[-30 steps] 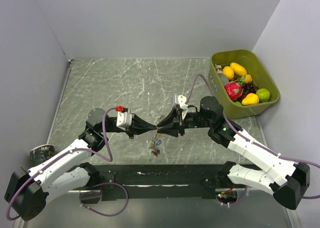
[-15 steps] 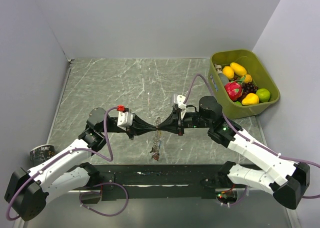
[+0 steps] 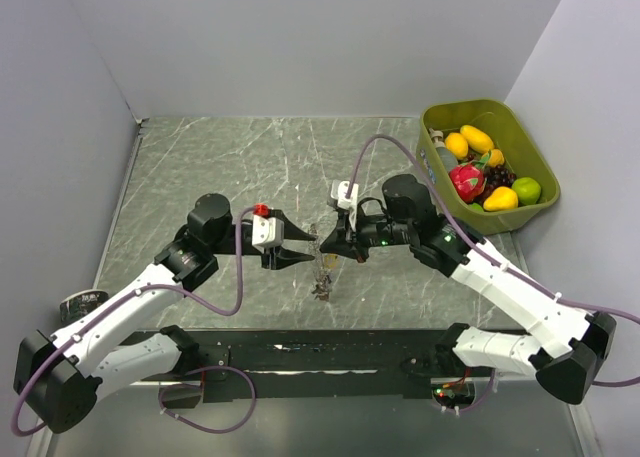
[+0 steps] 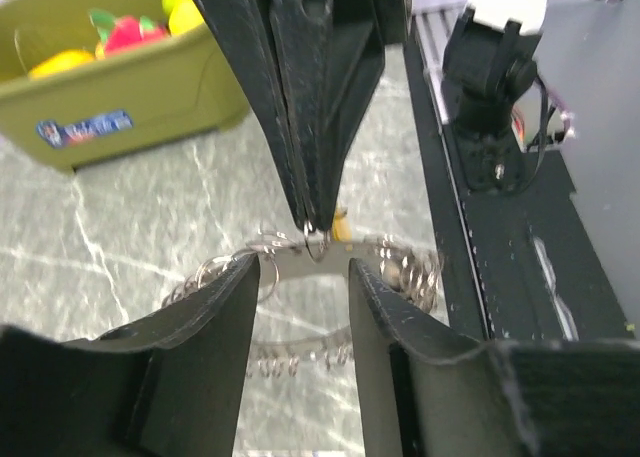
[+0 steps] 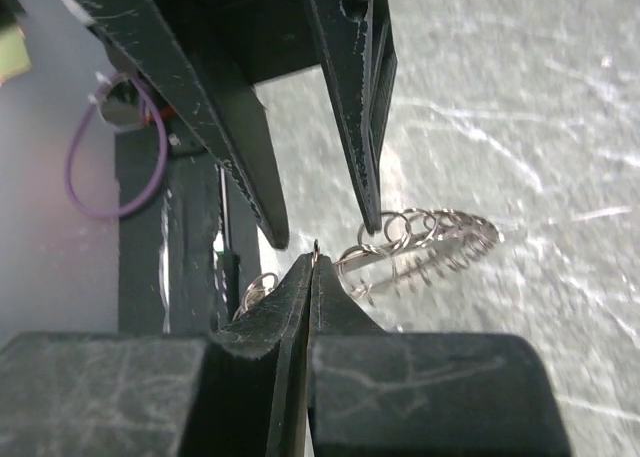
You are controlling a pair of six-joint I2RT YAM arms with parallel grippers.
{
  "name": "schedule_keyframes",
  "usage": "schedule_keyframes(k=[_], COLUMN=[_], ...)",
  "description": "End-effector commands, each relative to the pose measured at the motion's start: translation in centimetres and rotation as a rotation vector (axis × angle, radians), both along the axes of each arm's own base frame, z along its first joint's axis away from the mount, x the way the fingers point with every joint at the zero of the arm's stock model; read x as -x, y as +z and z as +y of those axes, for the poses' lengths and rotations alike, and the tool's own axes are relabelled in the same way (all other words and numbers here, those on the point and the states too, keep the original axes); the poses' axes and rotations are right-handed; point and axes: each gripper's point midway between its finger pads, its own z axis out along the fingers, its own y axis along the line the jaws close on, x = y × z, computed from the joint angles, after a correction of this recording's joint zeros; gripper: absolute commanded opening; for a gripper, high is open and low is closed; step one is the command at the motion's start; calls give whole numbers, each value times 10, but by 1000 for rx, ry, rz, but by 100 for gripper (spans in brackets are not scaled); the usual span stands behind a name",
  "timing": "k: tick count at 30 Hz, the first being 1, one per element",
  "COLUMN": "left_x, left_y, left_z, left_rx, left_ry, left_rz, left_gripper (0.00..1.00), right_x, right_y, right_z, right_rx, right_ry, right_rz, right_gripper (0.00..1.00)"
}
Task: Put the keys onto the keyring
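My right gripper point(image 3: 325, 245) is shut on the keyring point(image 3: 322, 274), a thin wire loop strung with many small rings that hangs below its tips over the marble table. In the right wrist view the shut tips point(image 5: 313, 259) pinch the wire while the beaded rim point(image 5: 430, 239) trails to the right. My left gripper point(image 3: 303, 257) faces it from the left, open; in its own view the gripper point(image 4: 305, 265) holds nothing and the ring point(image 4: 400, 267) lies just beyond. A yellow key head point(image 4: 342, 225) peeks out behind the right fingertips point(image 4: 313, 217). The other keys are a small dangling clump point(image 3: 322, 291).
A green bin point(image 3: 500, 220) of toy fruit stands at the right rear. A black rail point(image 3: 300, 352) runs along the near edge between the arm bases. A tape roll point(image 3: 75, 305) sits at the near left. Grey walls close in the table on three sides.
The left gripper has opened and let go of the keyring. The right gripper shut on it and now carries it alone. Both grippers shifted slightly away from the near edge.
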Motion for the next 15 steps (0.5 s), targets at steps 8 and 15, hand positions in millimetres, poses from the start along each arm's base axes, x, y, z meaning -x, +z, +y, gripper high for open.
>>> schedule_keyframes(k=[8, 15], left_x=[0, 5], left_y=[-4, -3], left_z=[-3, -6], left_rx=[-52, -44], left_ry=[-40, -80], left_rz=[-8, 10], left_gripper=[42, 36], right_x=[-2, 1], right_y=[12, 8], right_z=[1, 9], right_rx=[53, 59], right_ry=[27, 44], right_rz=[-60, -52], right_gripper=[0, 0])
